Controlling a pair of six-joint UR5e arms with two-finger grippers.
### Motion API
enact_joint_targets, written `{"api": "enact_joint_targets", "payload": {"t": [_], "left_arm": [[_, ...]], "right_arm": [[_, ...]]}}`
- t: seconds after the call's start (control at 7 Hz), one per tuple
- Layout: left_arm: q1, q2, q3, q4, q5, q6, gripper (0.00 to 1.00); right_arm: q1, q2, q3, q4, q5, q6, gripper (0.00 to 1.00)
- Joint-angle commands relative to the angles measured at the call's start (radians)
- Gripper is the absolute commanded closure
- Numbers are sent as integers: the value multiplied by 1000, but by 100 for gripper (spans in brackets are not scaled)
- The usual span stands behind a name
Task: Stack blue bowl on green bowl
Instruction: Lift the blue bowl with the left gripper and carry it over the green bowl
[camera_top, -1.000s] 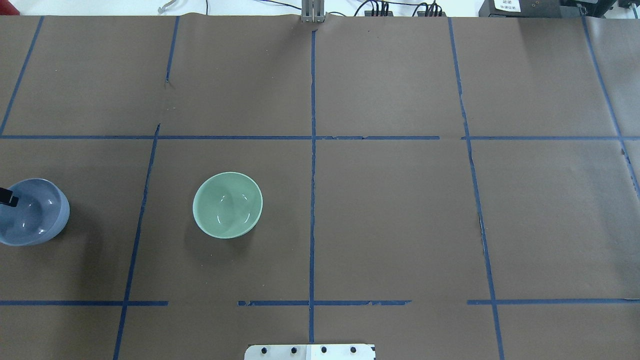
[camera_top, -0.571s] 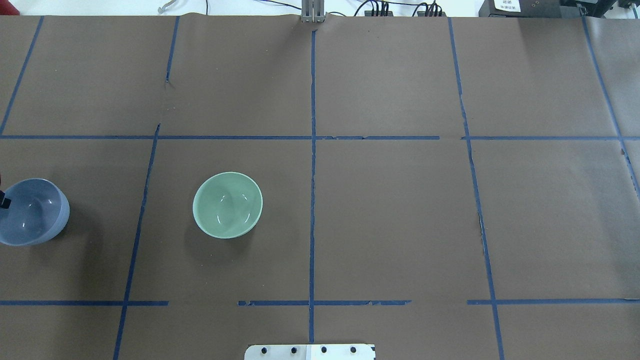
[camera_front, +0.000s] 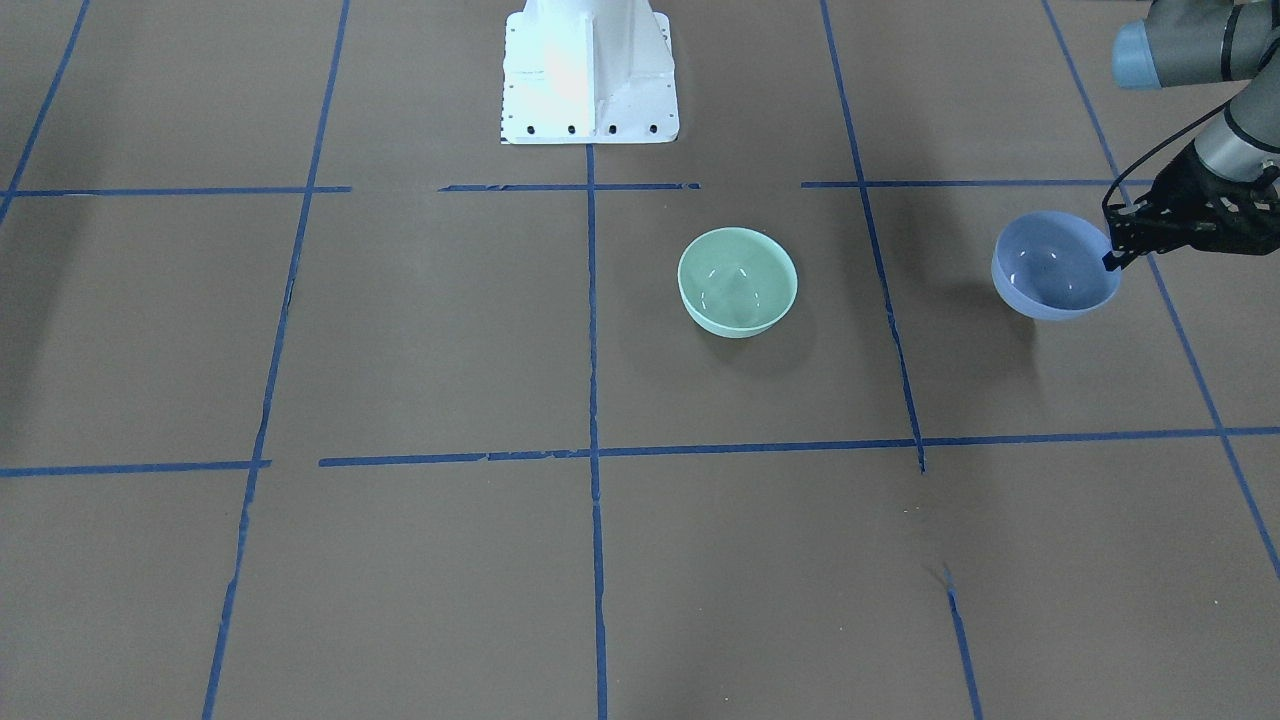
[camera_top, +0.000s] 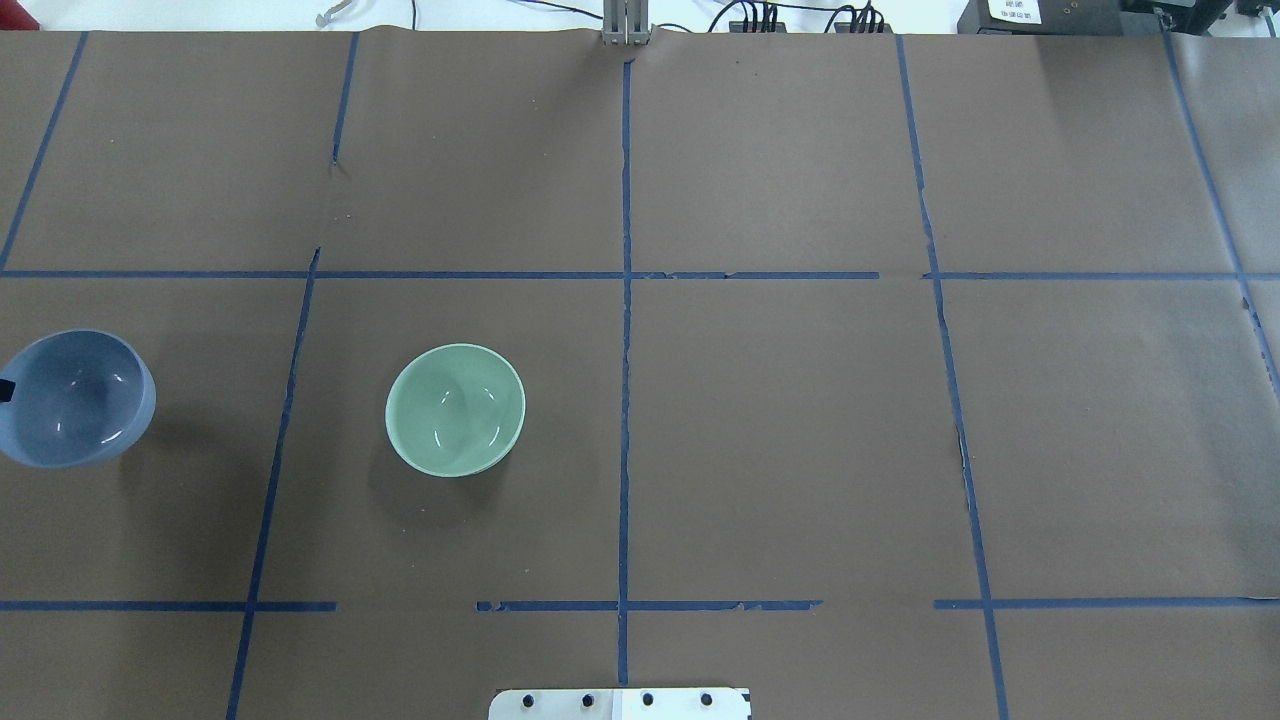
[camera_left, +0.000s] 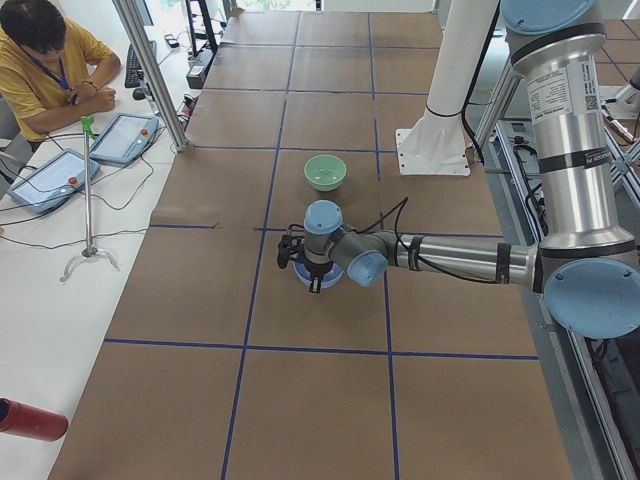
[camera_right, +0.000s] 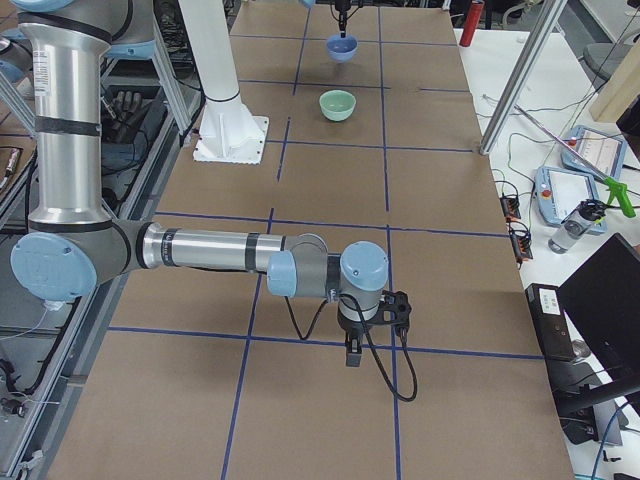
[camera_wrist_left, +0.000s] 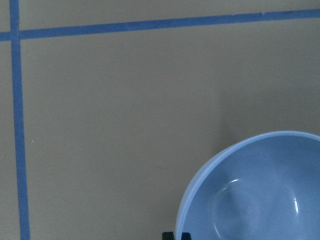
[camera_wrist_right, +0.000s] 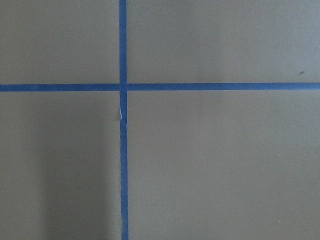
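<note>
Left gripper (camera_front: 1112, 258) is closed to a narrow pinch on the rim of the round, glossy periwinkle-blue bowl (camera_front: 1050, 270), gripping the wall at the bowl's 9 o'clock in the overhead view, with one black fingertip (camera_top: 4, 390) inside it. The bowl's shadow lies off to one side, so it appears to hang just clear of the brown paper-covered table (camera_top: 800, 450). The right gripper (camera_right: 352, 352) hovers low over a crossing of blue tape lines (camera_wrist_right: 123, 87), well apart from both bowls, and I cannot tell how far it is open. The round, glossy mint-green bowl (camera_front: 737, 280) sits upright on the paper at the blue bowl's 3 o'clock in the overhead view, apart from it, with a tape line between them. At the table's far edge, around 2 o'clock from the green bowl, a dark box (camera_top: 1090, 15) carries a white label (camera_top: 1014, 9) whose print is too small to read.
</note>
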Motion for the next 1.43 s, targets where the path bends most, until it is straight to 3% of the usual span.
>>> {"api": "enact_joint_targets", "payload": {"t": [0.0,0.14,0.57,0.71,0.86,1.29], "left_arm": [[-6,-49,-259,322,3,-84,100],[8,-163,-303,424,1,-232,100],[275,-412,-297,445,12,-671,100],[361,-496,-247,443,32,-792,100],[405,-547,-187,436,109,-844,100],[413,-543,-92,346,144,-852,100]], "right_arm": [[0,0,0,0,0,0,0],[0,0,0,0,0,0,0],[0,0,0,0,0,0,0],[0,0,0,0,0,0,0],[0,0,0,0,0,0,0],[0,0,0,0,2,0,0]]}}
